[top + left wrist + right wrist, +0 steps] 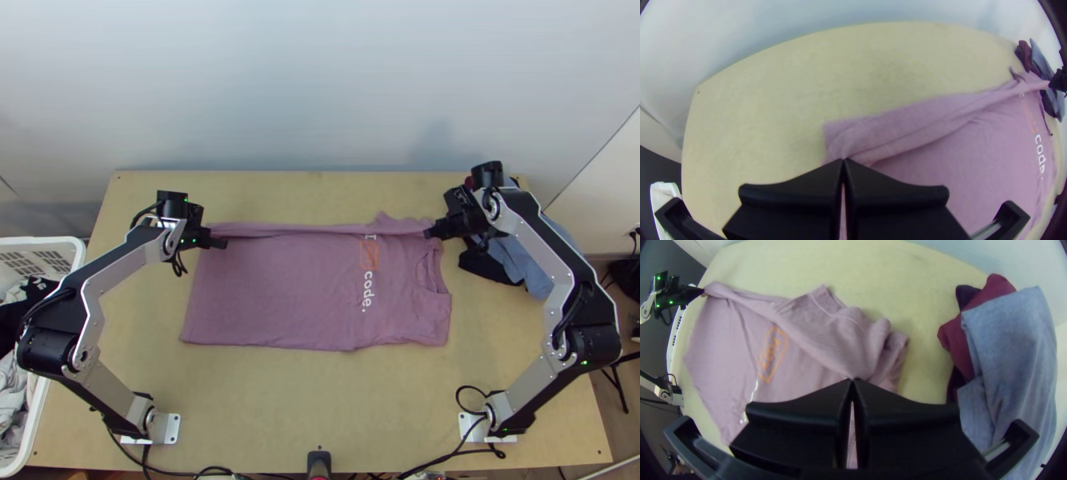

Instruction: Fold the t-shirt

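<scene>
A mauve t-shirt lies sideways on the table, hem at the left and collar at the right, its far long side raised in a narrow fold. My left gripper is at the fold's hem end; in the left wrist view the left gripper is shut on the shirt. At the collar end of the fold is my right gripper; in the right wrist view the right gripper is shut on the shirt's cloth near the shoulder. Printed lettering shows on the chest.
Blue-grey, maroon and black clothes lie heaped at the table's right far side, close to the right gripper. A white basket holding clothes stands off the left edge. Bare wood shows between the shirt and the near edge.
</scene>
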{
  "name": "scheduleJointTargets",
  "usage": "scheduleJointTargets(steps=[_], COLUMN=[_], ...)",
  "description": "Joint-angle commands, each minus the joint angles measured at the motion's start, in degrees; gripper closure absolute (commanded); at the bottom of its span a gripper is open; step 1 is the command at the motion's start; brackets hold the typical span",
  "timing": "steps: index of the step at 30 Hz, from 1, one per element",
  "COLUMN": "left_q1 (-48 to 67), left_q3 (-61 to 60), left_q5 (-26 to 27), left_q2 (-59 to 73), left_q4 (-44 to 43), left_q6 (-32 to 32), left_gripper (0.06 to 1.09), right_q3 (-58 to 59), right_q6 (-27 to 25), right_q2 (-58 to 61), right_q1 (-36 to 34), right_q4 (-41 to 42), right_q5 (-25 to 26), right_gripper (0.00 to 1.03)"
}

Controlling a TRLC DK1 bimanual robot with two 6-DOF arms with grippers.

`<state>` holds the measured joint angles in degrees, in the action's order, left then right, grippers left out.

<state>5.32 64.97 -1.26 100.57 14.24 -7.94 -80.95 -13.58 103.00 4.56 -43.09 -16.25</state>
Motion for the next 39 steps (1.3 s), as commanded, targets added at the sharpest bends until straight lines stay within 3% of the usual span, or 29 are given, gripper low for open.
scheduleJointTargets(steps=[1,27,29,31,34,35,37,39], left_q1=[-2.25,-0.31,-0.05,0.21,0.65,0.92,1.09,1.01], left_q3=[-1.07,-2.22,-2.13,-1.95,-0.81,-0.19,0.42,0.42], left_q5=[-0.06,-0.06,-0.06,-0.15,-0.24,-0.33,-0.33,-0.24], left_q2=[-0.12,2.87,3.05,3.05,2.87,2.87,2.35,1.11], left_q4=[-0.09,0.26,0.26,0.61,2.55,3.6,4.83,4.92], left_q6=[-0.84,-1.72,-1.64,-1.55,-1.55,-1.64,-1.55,-0.93], left_gripper=[1.04,1.04,0.95,0.79,0.2,0.1,0.1,0.1], right_q3=[3.69,13.62,14.06,14.15,13.97,13.8,13.54,13.36], right_q6=[-0.3,0.14,0.14,0.14,0.22,0.22,0.22,0.22], right_q2=[-2.1,-2.1,-2.1,-2.28,-2.89,-3.16,-3.6,-4.21], right_q1=[-1.74,0.01,-0.07,-0.07,-0.07,-0.07,-0.07,-0.07], right_q4=[0.02,3.36,3.72,3.72,3.72,3.72,3.72,3.63], right_q5=[0.08,2.1,2.19,2.19,2.19,2.19,2.19,2.19], right_gripper=[1.0,1.0,1.0,0.93,0.82,0.81,0.73,0.57])
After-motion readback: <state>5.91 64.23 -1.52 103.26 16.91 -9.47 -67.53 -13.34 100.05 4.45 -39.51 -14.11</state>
